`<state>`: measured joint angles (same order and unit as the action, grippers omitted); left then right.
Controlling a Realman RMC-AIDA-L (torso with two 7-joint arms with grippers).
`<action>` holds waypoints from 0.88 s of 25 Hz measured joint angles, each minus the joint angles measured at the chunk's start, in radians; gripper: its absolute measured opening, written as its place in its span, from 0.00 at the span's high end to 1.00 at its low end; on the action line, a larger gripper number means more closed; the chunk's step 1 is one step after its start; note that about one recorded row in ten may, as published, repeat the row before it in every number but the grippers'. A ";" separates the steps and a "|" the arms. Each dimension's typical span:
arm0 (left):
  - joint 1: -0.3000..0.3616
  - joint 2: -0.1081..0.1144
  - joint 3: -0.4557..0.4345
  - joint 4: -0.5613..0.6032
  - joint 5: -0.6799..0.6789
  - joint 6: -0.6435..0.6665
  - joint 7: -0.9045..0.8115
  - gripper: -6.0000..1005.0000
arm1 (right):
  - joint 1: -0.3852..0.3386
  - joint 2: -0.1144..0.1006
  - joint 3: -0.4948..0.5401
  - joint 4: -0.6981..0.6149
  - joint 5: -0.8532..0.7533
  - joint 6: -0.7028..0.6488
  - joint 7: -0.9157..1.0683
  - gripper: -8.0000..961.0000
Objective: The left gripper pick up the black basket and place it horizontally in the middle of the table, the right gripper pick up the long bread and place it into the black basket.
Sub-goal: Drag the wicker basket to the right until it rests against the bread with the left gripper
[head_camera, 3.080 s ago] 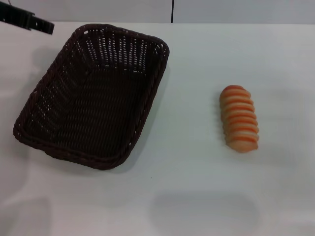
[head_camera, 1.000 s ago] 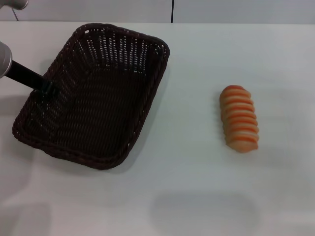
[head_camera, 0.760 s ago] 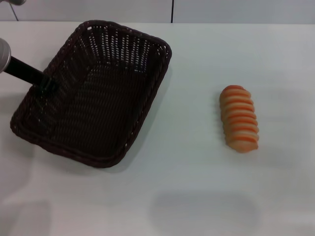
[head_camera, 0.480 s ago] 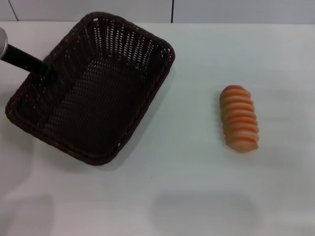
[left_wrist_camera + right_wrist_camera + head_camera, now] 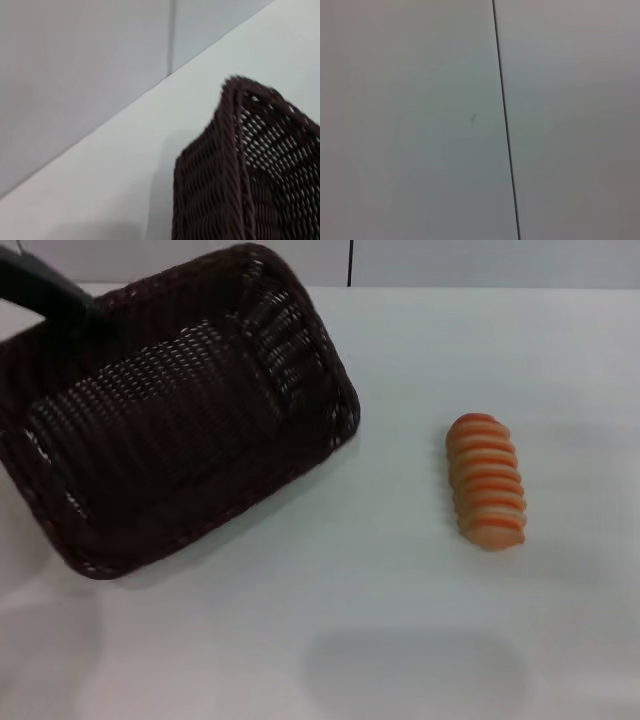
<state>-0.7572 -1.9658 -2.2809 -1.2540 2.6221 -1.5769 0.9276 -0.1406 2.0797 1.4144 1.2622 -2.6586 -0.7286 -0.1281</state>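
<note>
Probably a lab test bench, bare white table (image 5: 400,640), plain grey panelled wall (image 5: 420,120) behind

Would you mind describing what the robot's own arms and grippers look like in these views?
Only the left gripper shows, in the head view: a slim, plain black finger running in from the upper left corner, with no cable or marking visible on it. The right gripper appears in no view.

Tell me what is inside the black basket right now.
Nothing shows inside the black basket: only its bare woven floor and walls. The left hand grips its far rim, hiding a bit there. The long bread lies outside on the table.
</note>
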 joint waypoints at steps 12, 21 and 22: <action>-0.105 0.100 -0.006 0.100 -0.205 -0.230 0.213 0.81 | -0.032 0.004 -0.001 0.033 0.003 0.000 0.003 0.33; -0.175 0.061 0.010 0.246 -0.251 -0.309 0.359 0.79 | -0.043 0.005 -0.015 0.039 0.005 -0.002 0.006 0.33; -0.175 0.061 0.010 0.246 -0.251 -0.309 0.359 0.79 | -0.043 0.005 -0.015 0.039 0.005 -0.002 0.006 0.33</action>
<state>-0.9321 -1.9044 -2.2713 -1.0078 2.3706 -1.8862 1.2868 -0.1840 2.0846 1.3995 1.3015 -2.6537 -0.7302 -0.1224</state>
